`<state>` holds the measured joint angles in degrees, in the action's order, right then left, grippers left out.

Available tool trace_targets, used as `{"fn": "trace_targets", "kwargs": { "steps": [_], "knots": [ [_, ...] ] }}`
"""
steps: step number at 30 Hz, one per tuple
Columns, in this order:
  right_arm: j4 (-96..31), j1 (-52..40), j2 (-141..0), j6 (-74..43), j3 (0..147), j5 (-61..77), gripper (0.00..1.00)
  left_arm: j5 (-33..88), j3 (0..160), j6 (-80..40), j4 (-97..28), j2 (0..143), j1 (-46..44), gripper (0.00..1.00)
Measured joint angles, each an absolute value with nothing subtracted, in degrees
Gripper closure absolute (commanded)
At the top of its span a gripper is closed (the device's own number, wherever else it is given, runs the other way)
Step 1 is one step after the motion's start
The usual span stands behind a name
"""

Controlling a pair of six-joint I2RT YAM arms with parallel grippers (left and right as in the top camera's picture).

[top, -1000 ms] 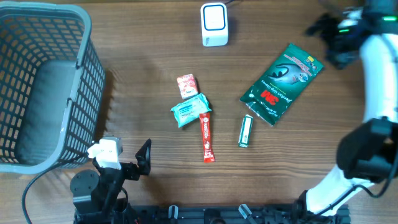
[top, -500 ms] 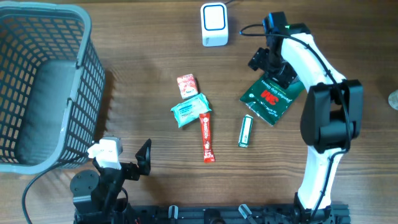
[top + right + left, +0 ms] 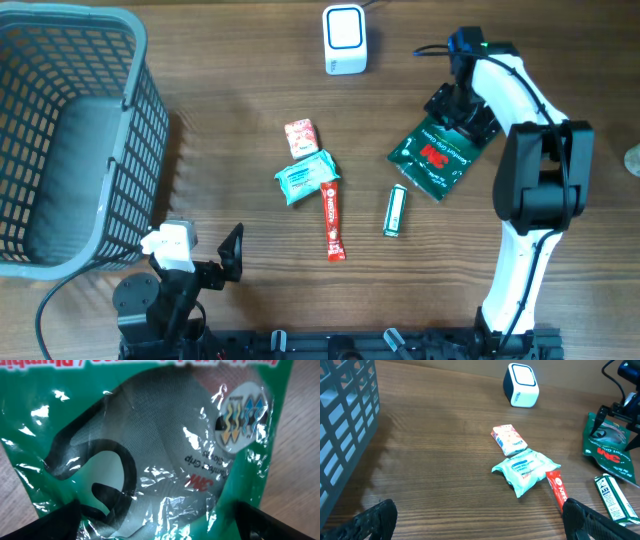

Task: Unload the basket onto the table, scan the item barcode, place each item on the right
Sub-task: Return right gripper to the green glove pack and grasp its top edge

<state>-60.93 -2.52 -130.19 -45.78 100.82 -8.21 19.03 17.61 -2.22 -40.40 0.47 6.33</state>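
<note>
With my right gripper point(image 3: 461, 107) spread wide and empty just above the green glove packet point(image 3: 430, 160), which lies flat directly beneath me, I should drop straight down, pinch its slippery edge squarely, then carry it toward the white scanner point(image 3: 345, 40) beyond.

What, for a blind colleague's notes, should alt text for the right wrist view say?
A green 3M glove packet in shiny plastic fills the view, lying on a wooden table. The right gripper is open, its dark fingertips at the two lower corners.
</note>
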Motion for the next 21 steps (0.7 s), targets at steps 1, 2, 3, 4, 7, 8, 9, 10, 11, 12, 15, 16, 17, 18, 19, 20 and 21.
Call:
{"fn": "trace_targets", "kwargs": {
  "steps": [1, 2, 3, 4, 7, 8, 9, 10, 11, 12, 15, 16, 17, 18, 19, 20, 21],
  "knots": [
    [-60.8, -2.33, -130.39, -45.28, 101.03, -7.92, 0.04, 19.03, 17.61, -2.22, -40.4, 0.49, 6.33, 0.0],
    [-60.8, -2.15, -130.78, -44.75, 101.47, -7.55, 0.08, 19.03, 17.61, -2.2, -40.42, 0.47, 6.33, 0.0],
    [-60.8, -2.13, -131.11, -44.53, 101.86, -7.35, 0.12, 19.03, 17.61, -2.2, -40.42, 0.47, 6.33, 0.0],
    [-60.77, -2.13, -131.2, -44.47, 101.97, -7.33, 0.16, 19.03, 17.58, -2.22, -40.42, 0.47, 6.33, 0.0],
    [-60.12, -2.22, -132.11, -43.64, 103.13, -6.44, 0.19, 19.03, 17.58, -2.22, -40.45, 0.47, 6.33, 0.0],
    [-60.12, -2.22, -132.18, -43.59, 103.28, -6.44, 0.19, 19.03, 17.61, -2.22, -40.45, 0.47, 6.33, 0.0],
    [-60.14, -2.24, -132.18, -43.57, 103.28, -6.42, 0.19, 19.03, 17.58, -2.22, -40.45, 0.47, 6.33, 0.0],
    [-60.14, -2.26, -132.18, -43.48, 103.28, -6.44, 0.17, 19.03, 17.58, -2.2, -40.45, 0.47, 6.33, 0.0],
    [-60.16, -2.24, -132.18, -43.46, 103.28, -6.42, 0.12, 19.03, 17.61, -2.2, -40.45, 0.47, 6.33, 0.0],
    [-60.29, -2.24, -132.18, -43.46, 103.35, -6.44, 0.04, 19.03, 17.61, -2.22, -40.45, 0.47, 6.33, 0.0],
    [-63.51, -1.96, -133.1, -42.96, 105.56, -6.11, 0.0, 19.03, 17.58, -2.22, -40.45, 0.47, 6.33, 0.0],
    [-64.62, -1.85, -133.45, -42.81, 106.41, -5.76, 0.01, 19.03, 17.61, -2.2, -40.47, 0.47, 6.33, 0.0],
    [-66.43, -1.78, -134.15, -42.74, 107.98, -5.34, 0.0, 19.03, 17.58, -2.22, -40.47, 0.47, 6.33, 0.0],
    [-67.99, -1.78, -134.91, -42.57, 109.51, -4.93, 0.01, 19.03, 17.61, -2.22, -40.49, 0.47, 6.33, 0.0],
    [-69.3, -1.8, -135.63, -42.37, 110.93, -4.49, 0.0, 19.03, 17.61, -2.22, -40.49, 0.47, 6.33, 0.0],
    [-70.3, -1.83, -136.33, -42.26, 112.31, -4.03, 0.0, 19.03, 17.61, -2.22, -40.49, 0.47, 6.33, 0.0],
    [-70.54, -1.91, -136.81, -42.15, 113.27, -3.6, 0.0, 19.03, 17.58, -2.22, -40.49, 0.47, 6.33, 0.0]
  ]
}}
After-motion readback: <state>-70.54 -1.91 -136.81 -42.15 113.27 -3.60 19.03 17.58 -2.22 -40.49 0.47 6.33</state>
